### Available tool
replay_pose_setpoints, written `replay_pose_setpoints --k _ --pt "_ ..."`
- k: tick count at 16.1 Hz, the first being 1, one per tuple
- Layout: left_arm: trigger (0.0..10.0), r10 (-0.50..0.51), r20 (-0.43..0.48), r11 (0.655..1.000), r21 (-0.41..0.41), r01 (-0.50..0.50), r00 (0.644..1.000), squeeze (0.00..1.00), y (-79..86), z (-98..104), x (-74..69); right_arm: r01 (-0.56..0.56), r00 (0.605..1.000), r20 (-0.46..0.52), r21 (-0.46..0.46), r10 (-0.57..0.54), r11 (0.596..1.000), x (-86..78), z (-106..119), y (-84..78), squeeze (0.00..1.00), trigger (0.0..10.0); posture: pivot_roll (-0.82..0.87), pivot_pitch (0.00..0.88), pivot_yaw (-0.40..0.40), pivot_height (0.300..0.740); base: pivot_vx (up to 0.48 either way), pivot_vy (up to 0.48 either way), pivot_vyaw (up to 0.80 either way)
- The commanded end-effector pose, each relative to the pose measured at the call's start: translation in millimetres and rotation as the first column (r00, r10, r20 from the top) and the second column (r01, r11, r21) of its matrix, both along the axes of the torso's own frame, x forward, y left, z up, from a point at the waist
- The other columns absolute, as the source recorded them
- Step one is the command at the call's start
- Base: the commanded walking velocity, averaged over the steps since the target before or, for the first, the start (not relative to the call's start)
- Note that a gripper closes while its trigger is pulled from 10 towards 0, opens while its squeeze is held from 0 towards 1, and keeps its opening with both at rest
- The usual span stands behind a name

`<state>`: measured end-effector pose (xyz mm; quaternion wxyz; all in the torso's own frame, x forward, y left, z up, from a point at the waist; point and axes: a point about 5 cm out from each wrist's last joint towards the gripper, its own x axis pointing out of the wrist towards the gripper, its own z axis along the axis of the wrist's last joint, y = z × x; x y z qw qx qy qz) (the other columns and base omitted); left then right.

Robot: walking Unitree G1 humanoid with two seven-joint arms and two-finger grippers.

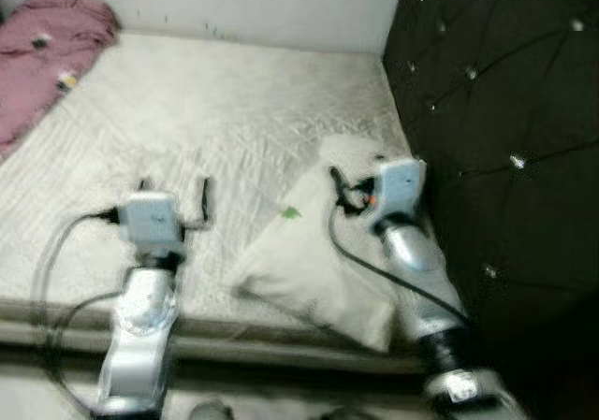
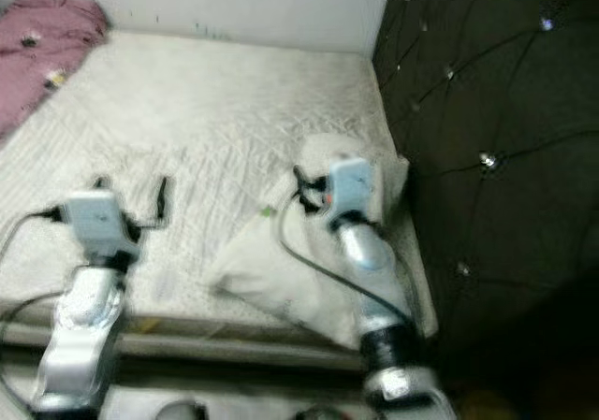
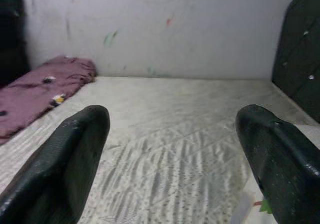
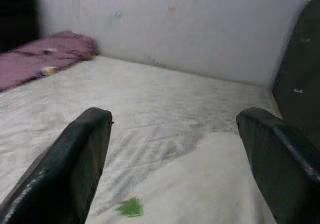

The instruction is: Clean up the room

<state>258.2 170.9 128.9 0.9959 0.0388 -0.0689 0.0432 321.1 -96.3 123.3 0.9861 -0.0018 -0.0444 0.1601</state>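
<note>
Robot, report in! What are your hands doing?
Both grippers open: left over mattress, right over pillow. Pink blanket far corner. Nothing blocking.

Two silver, rounded metallic forearms ended in pale blue-white box-shaped wrist housings. The left tool (image 1: 173, 194) carried two long, thin black fingers above its housing; a grey cable looped from the housing's side down along the arm. The right tool (image 1: 339, 188) had dark fittings with a small orange-red mark beside its housing, and a black cable ran down the forearm to a black joint band. In the wrist views, the fingers (image 3: 65, 159) were broad, matte black, finely textured pads with rounded tips.
</note>
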Motion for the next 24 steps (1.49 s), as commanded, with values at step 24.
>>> replay_pose_setpoints --k 24 --pt "10.0 -0.070 0.032 0.996 -0.059 0.072 0.997 0.00 -13.4 2.8 -1.1 0.045 0.999 -0.005 -0.028 -0.045 0.999 3.4 -1.6 -14.4 0.00 10.0 0.00 0.036 -0.041 0.740 0.091 -0.015 -0.18"
